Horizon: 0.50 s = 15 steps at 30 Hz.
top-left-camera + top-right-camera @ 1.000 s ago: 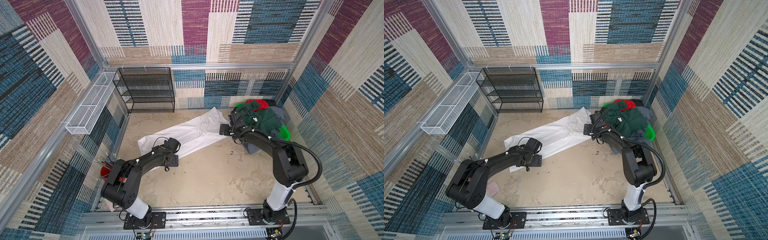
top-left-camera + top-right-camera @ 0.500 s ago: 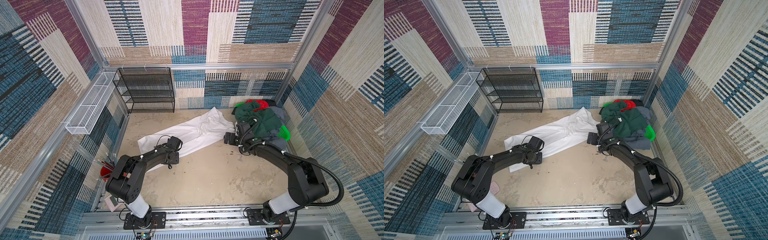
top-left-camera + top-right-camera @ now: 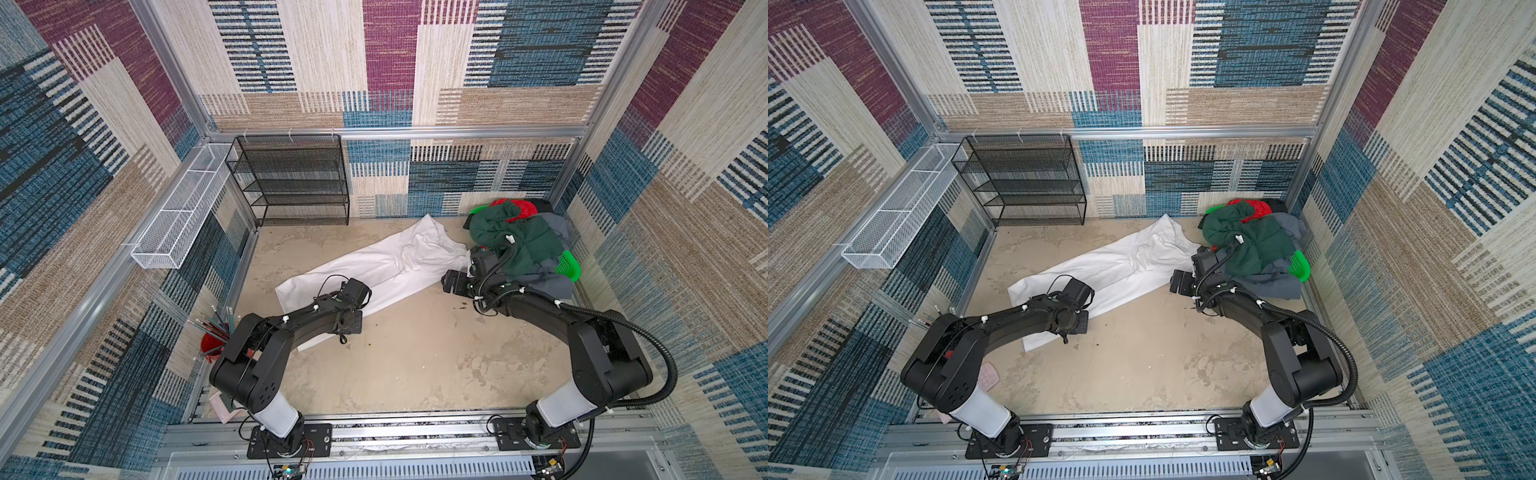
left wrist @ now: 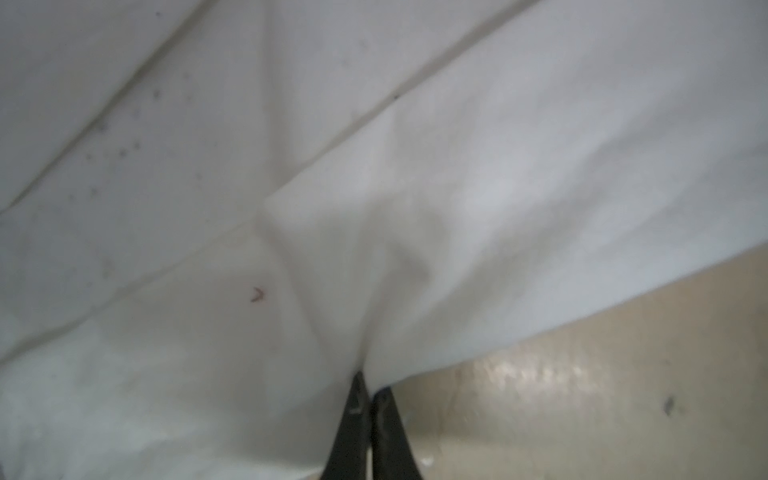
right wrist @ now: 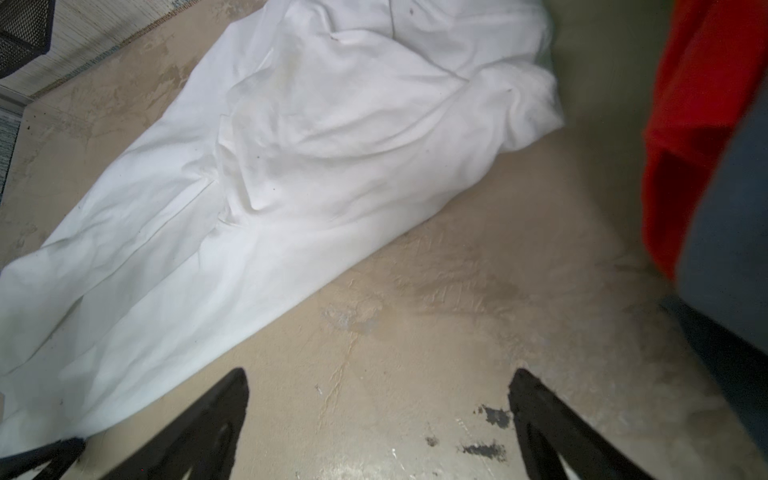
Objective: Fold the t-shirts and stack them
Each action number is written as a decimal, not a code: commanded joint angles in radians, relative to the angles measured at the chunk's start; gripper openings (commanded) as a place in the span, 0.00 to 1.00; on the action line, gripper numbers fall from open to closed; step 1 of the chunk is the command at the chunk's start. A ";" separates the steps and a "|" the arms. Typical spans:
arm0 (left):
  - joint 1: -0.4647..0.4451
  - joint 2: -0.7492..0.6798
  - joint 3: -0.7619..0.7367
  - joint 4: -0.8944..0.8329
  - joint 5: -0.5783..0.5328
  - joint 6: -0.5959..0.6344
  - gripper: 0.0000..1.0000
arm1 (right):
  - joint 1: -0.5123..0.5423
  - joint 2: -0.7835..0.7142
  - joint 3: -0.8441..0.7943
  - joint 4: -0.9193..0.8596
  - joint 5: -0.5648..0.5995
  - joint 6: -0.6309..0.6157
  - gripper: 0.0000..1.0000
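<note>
Several shirts heap over the bright green basket (image 3: 568, 266) at the far right corner: a dark green shirt (image 3: 519, 243) on top, a red shirt (image 3: 519, 206) peeping out behind it, a grey-blue shirt (image 3: 552, 284) spilling down the near side; only a perforated plastic rim of the basket shows, the rest is buried. Over at the left edge a red cup (image 3: 210, 347) bristles with pencils, half tucked behind the left arm; a white wire basket (image 3: 178, 224) hangs on the left wall, and a black mesh shelf rack (image 3: 291, 183) stands at the back.

Now the white t-shirt (image 3: 395, 266): it lies long and slantwise across the mottled beige table (image 3: 415, 353), soft and creased, its far end bunched just beside the pile. The left gripper (image 4: 368, 384) is pinched tight on the near edge of it, cloth puckering up from the tips; the wrist view is blurred, small dark specks just readable on the fabric; in both top views the fingers hide under the wrist. The right gripper (image 5: 379, 374) is spread wide over bare table between white cloth and pile, gripping nothing; the red and grey-blue cloth is cut off at the frame's edge.
</note>
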State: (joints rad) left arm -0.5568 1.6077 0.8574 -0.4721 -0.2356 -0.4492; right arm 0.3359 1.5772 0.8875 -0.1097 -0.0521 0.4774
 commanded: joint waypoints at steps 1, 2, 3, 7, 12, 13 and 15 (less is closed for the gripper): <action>-0.085 -0.037 -0.019 -0.126 0.067 -0.087 0.00 | 0.000 0.028 0.003 0.071 -0.002 0.031 0.99; -0.118 -0.048 -0.024 -0.137 0.067 -0.116 0.00 | 0.000 0.047 0.016 0.060 0.006 0.028 0.99; -0.146 -0.057 -0.030 -0.145 0.075 -0.144 0.00 | 0.000 0.063 0.027 0.057 0.008 0.027 0.99; -0.244 -0.094 -0.041 -0.159 0.138 -0.248 0.14 | 0.000 0.134 0.080 0.042 0.042 0.018 0.97; -0.333 -0.165 -0.017 -0.204 0.147 -0.279 0.41 | 0.000 0.263 0.193 0.004 0.115 0.000 0.92; -0.332 -0.181 -0.015 -0.219 0.142 -0.278 0.45 | 0.000 0.290 0.221 -0.007 0.131 -0.004 0.91; -0.333 -0.229 -0.017 -0.247 0.107 -0.278 0.54 | -0.001 0.346 0.280 -0.028 0.161 -0.019 0.88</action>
State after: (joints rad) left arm -0.8856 1.4181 0.8330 -0.6510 -0.1005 -0.6788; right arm 0.3351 1.8790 1.1156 -0.1165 0.0383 0.4831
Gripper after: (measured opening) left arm 0.514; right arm 0.890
